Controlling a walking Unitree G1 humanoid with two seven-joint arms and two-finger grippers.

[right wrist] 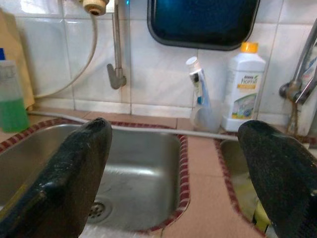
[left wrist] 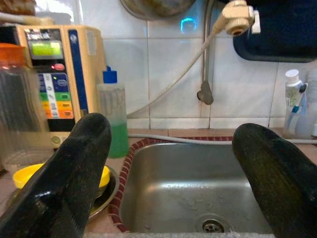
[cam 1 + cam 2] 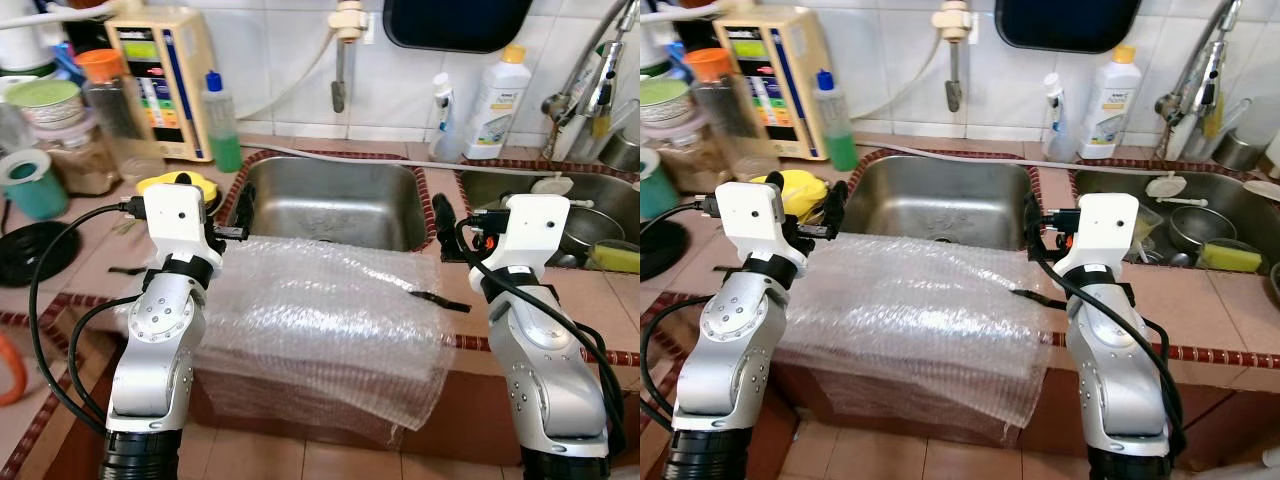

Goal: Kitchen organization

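Observation:
A sheet of clear bubble wrap is spread over the counter in front of the empty steel sink and hangs over the front edge. My left gripper hovers at the wrap's far left corner, open and holding nothing; its fingers frame the sink basin. At the wrap's far right corner my right gripper is likewise open and holds nothing, with its fingers on either side of the sink's right rim. A green liquid bottle stands left of the sink.
A water ionizer, jars and a yellow lid in a bowl crowd the left counter. A white detergent bottle and small bottle stand against the tiles. The second sink at right holds dishes. A thin black strip lies on the wrap.

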